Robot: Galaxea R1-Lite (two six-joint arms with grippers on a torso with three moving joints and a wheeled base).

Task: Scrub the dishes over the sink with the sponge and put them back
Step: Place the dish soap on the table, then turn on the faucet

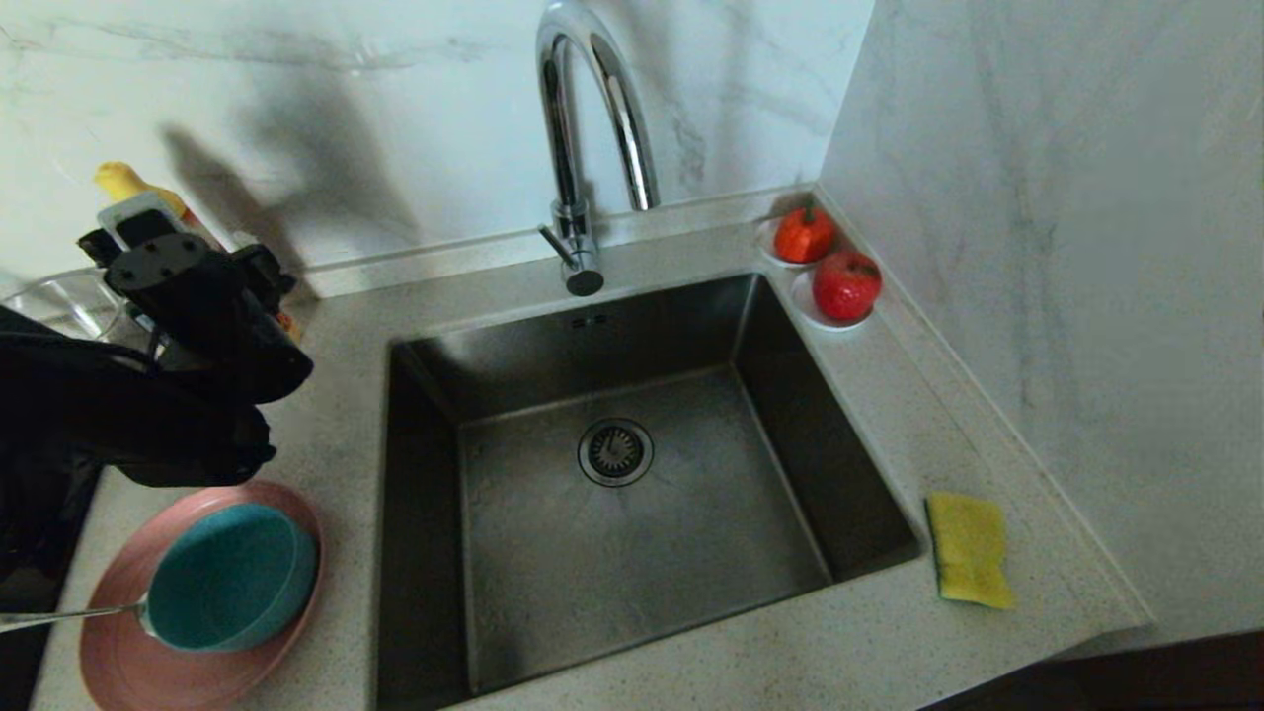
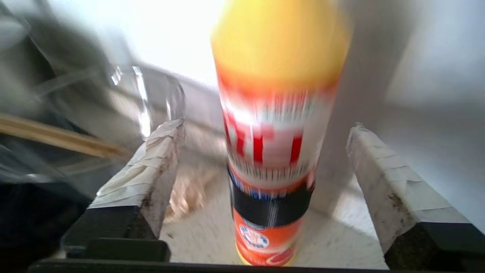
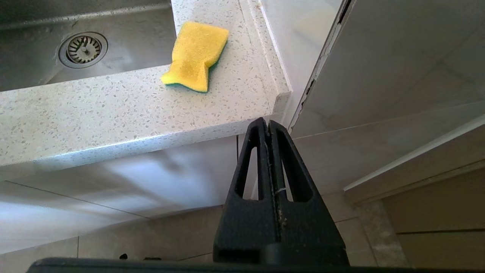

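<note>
The pink plate (image 1: 128, 657) lies on the counter left of the sink (image 1: 632, 513), with the teal bowl (image 1: 232, 578) on it and the spoon (image 1: 59, 617) resting in the bowl. The yellow sponge (image 1: 968, 548) (image 3: 195, 55) lies on the counter right of the sink. My left arm (image 1: 188, 326) reaches toward the back left corner. Its gripper (image 2: 265, 127) is open around an upright yellow-capped detergent bottle (image 2: 273, 151) (image 1: 128, 183), with a gap on each side. My right gripper (image 3: 268, 123) hangs shut and empty below the counter's front edge.
A chrome gooseneck tap (image 1: 583, 148) rises behind the sink. A clear glass bowl (image 1: 59, 296) (image 2: 144, 98) and a beige cloth scrap (image 2: 187, 189) sit beside the bottle. Two white saucers hold a red pepper-like piece (image 1: 805, 237) and an apple (image 1: 846, 286). A wall bounds the right.
</note>
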